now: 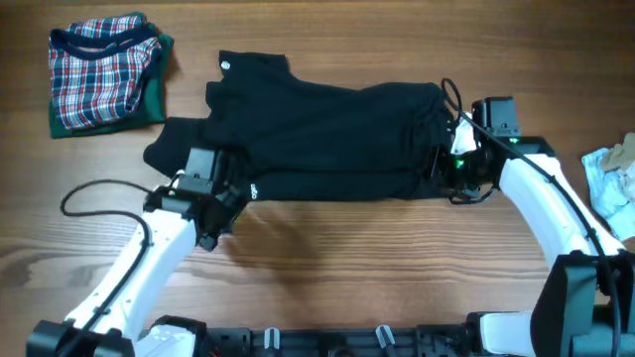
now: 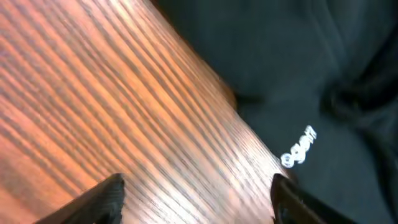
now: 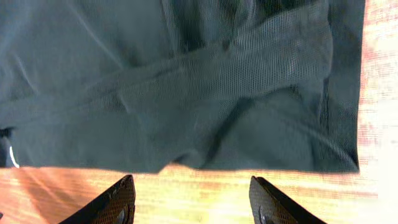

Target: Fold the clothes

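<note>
Black shirt (image 1: pixel 327 129) lies flat on table (image 1: pixel 337 268). Left gripper (image 2: pixel 196 199) at shirt's lower-left edge, fingers apart, empty. Right gripper (image 3: pixel 193 202) at shirt's right edge, fingers apart, empty. Plaid clothes (image 1: pixel 99 74) upper-left of shirt.

Black garment (image 2: pixel 336 68): white print (image 2: pixel 299 146), too blurred to read.

Black garment (image 1: pixel 327 139) rumpled at centre, plaid garment (image 1: pixel 104 74) folded upper-left
</note>
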Motion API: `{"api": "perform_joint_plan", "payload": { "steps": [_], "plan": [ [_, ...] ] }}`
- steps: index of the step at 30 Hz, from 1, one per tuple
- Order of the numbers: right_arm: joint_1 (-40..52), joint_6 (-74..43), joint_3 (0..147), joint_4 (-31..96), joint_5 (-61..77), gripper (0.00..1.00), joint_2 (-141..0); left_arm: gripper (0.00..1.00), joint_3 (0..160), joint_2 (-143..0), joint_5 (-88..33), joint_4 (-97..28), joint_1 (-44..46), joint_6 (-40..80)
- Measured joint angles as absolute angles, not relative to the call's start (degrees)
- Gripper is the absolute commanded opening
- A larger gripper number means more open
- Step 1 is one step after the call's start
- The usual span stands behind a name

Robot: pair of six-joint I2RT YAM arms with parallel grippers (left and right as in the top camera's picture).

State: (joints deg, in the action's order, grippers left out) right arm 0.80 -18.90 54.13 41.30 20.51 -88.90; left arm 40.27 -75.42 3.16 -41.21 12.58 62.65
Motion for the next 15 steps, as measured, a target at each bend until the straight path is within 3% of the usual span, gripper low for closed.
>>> {"api": "perform_joint_plan", "payload": {
  "steps": [7,13,14,15],
  "plan": [
    [0.82,-21.58,51.09,36.99,20.53,0.59,-88.90,0.66,37.76,-76.88,17.72,-33.12,12.58,70.24],
    [0.82,-21.87,50.78,37.65,20.53,0.58,-88.90,0.62,37.76,-86.28,20.36,-25.96,12.58,70.87],
    [0.82,-21.87,50.78,37.65,20.53,0.58,-88.90,0.57,37.78,-87.64,20.82,-26.00,12.58,70.85],
    [0.82,-21.87,50.78,37.63,20.51,0.58,-88.90,0.41,37.91,-88.05,21.32,-25.80,12.58,70.85]
  ]
}}
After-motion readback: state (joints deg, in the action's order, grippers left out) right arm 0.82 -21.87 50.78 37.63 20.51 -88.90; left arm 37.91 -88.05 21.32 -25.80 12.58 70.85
